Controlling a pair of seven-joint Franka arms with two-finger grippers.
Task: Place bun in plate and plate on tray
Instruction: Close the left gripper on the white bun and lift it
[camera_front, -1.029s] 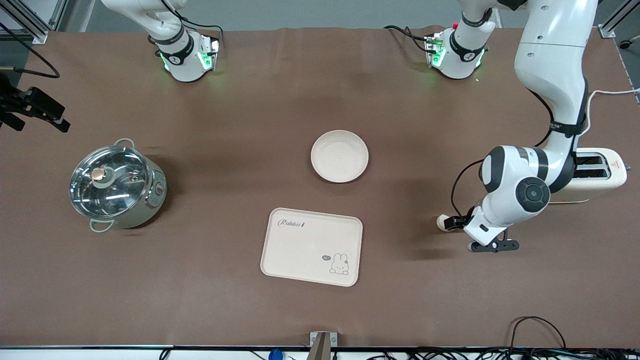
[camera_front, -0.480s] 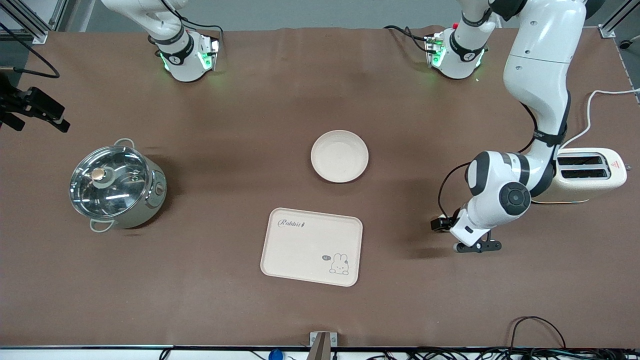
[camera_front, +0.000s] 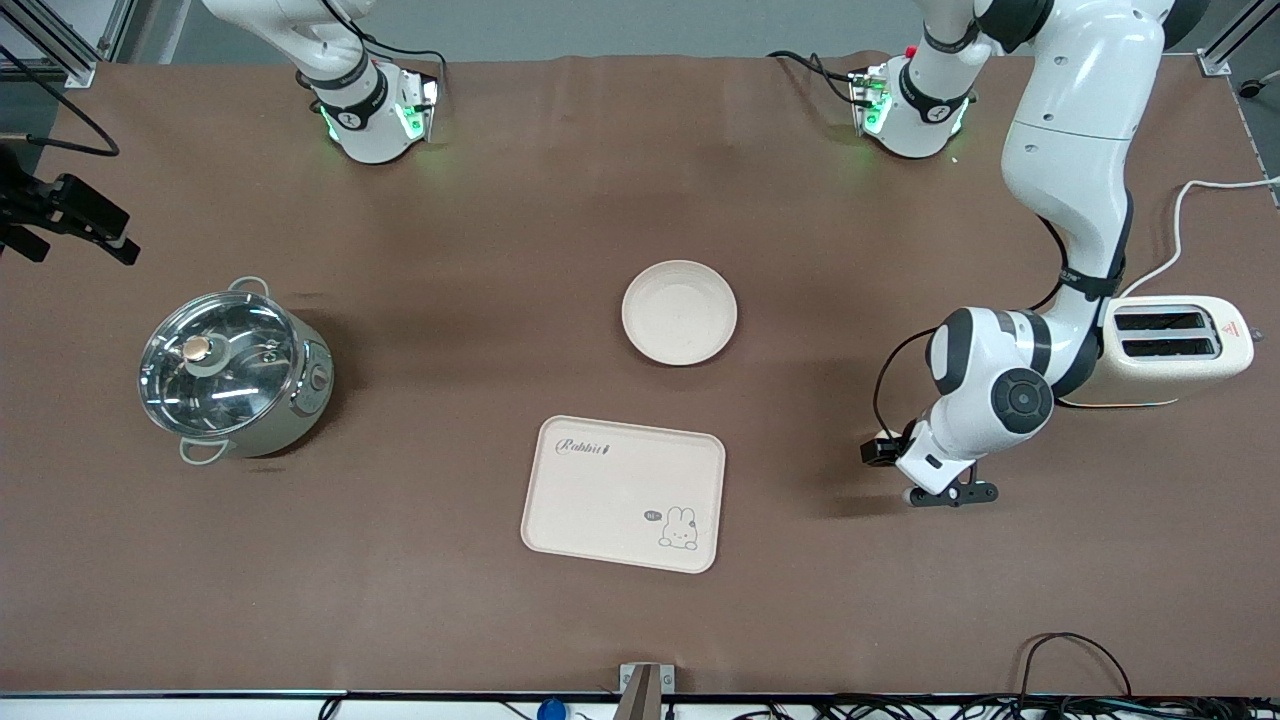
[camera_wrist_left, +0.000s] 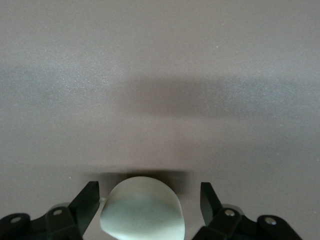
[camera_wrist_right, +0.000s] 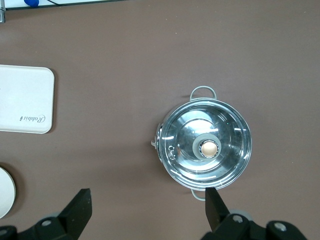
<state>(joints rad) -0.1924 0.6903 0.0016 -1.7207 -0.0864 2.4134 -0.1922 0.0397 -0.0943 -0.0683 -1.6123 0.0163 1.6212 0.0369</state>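
The bun lies on the brown table between the fingers of my left gripper, which is open around it, with a gap showing on each side. In the front view the left gripper is low at the left arm's end of the table and covers the bun. The plate is empty mid-table. The tray lies empty, nearer to the front camera than the plate. My right gripper is open and empty, high over the table near the pot; it is at the left edge of the front view.
A steel pot with a glass lid stands at the right arm's end and also shows in the right wrist view. A cream toaster stands beside the left arm, with its cable running to the table edge.
The left arm has moved toward the middle of the table, over the bun, which showed beside the gripper before and is now covered by it. The plate and tray have not moved.
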